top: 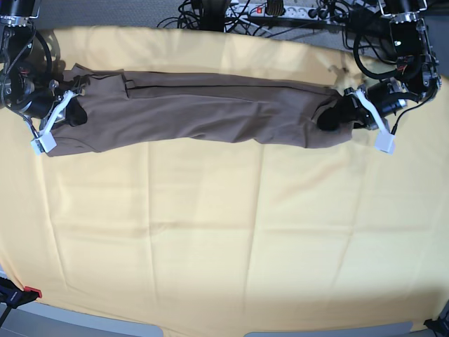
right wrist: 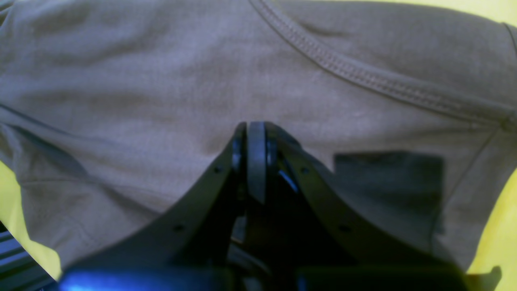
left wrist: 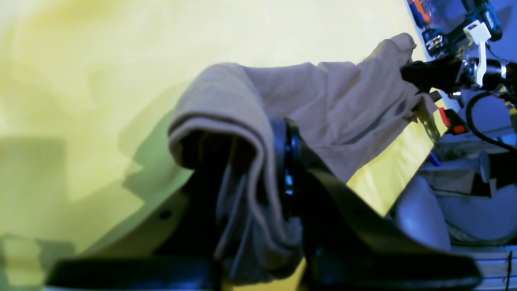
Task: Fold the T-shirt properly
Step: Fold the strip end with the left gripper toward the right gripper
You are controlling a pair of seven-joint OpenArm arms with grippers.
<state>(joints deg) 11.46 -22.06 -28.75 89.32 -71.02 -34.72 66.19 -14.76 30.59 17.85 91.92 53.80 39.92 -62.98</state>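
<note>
The taupe-brown T-shirt point(top: 203, 109) is stretched out in a long band across the far part of the yellow cloth point(top: 224, 232). My left gripper point(top: 330, 116) is shut on its right end in the base view; in the left wrist view the fabric point(left wrist: 323, 93) bunches between the black fingers point(left wrist: 286, 161). My right gripper point(top: 74, 116) is shut on the shirt's left end. In the right wrist view the closed gripper point(right wrist: 250, 137) pinches the fabric point(right wrist: 161, 81) below a stitched seam point(right wrist: 355, 72). The right arm point(left wrist: 436, 74) shows at the shirt's far end in the left wrist view.
The yellow cloth covers the whole table. Cables and a power strip point(top: 273, 10) lie beyond the far edge. A red-tipped clamp point(top: 17, 295) sits at the near left corner. Tools and clutter point(left wrist: 464, 24) lie past the table's side.
</note>
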